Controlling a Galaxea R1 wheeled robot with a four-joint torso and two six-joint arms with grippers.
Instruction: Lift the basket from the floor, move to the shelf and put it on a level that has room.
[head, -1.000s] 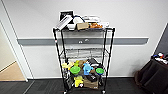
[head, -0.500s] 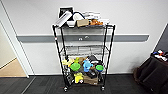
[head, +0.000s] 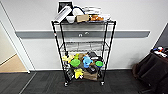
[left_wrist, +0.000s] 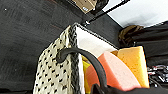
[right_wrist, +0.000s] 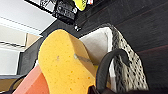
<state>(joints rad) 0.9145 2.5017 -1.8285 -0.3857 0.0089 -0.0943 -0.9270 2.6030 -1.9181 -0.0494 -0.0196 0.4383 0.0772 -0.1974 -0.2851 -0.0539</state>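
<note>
Closer now, the shelf (head: 83, 50) looms larger at 12 o'clock. Both wrist views show the basket (left_wrist: 57, 72) hanging by dark handles above the floor (left_wrist: 22, 30); both grippers are closed on them. Sponges (right_wrist: 62, 65) could spill if it tilts reaching the middle level (head: 83, 46).

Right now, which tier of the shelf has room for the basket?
The middle tier of the shelf: its wire grid looks bare, while the top tier and the lower tiers are crowded with items.
</note>
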